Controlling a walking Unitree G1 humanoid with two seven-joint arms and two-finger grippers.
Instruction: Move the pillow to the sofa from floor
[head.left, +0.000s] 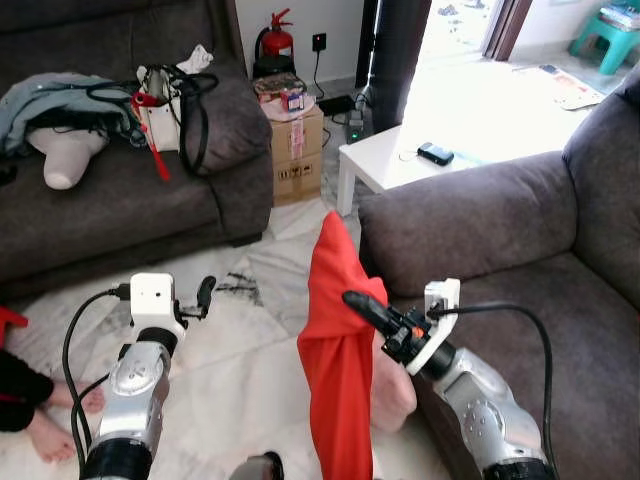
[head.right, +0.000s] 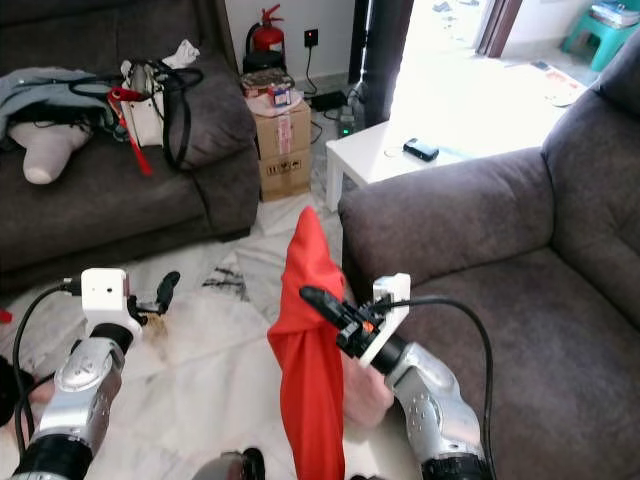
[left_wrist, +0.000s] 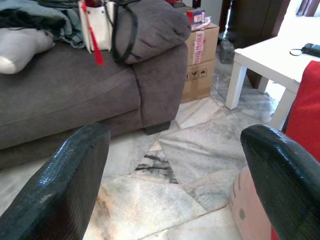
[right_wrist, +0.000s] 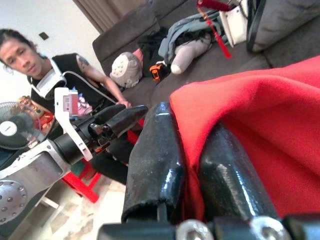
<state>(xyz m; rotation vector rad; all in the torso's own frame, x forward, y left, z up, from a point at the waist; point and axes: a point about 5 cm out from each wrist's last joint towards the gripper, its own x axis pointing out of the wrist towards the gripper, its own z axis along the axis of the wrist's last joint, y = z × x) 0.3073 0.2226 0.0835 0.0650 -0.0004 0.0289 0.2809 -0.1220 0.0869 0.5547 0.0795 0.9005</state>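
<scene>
**Red pillow off the floor, pinched in the right jaws beside the sofa arm**

Big picture first: two dark grey sofas frame this room. The near sofa (head.left: 560, 300) sits on the robot's right, its fat armrest running across just behind the action. The far sofa (head.left: 120, 200) is on the left side, piled with a white bag (head.left: 165, 100), grey clothing (head.left: 50, 100) and a pale cushion (head.left: 65, 155). Between them lies a marble floor (head.left: 250, 330), with a cardboard box (head.left: 297, 150) and a fire extinguisher (head.left: 275, 40) against the back wall, and a white low worktop (head.left: 400, 160) carrying a small dark device (head.left: 435, 153).

Now the pillow (head.left: 335, 350): red cover, hanging long and upright, its peak standing up in front of the near sofa's armrest, a pink inner part showing low at its right side. The right gripper (head.left: 365, 305) has it: the jaws are closed on a fold of the red fabric, and the right wrist view shows cloth squeezed between the two black fingers (right_wrist: 155, 160).

Over on the left, the left gripper (head.left: 205, 293) is raised above the floor, well apart from the pillow, jaws spread wide with nothing in them.

A person (right_wrist: 60, 80) sits by the far sofa; bare feet (head.left: 55, 425) rest on the floor at the left edge.
</scene>
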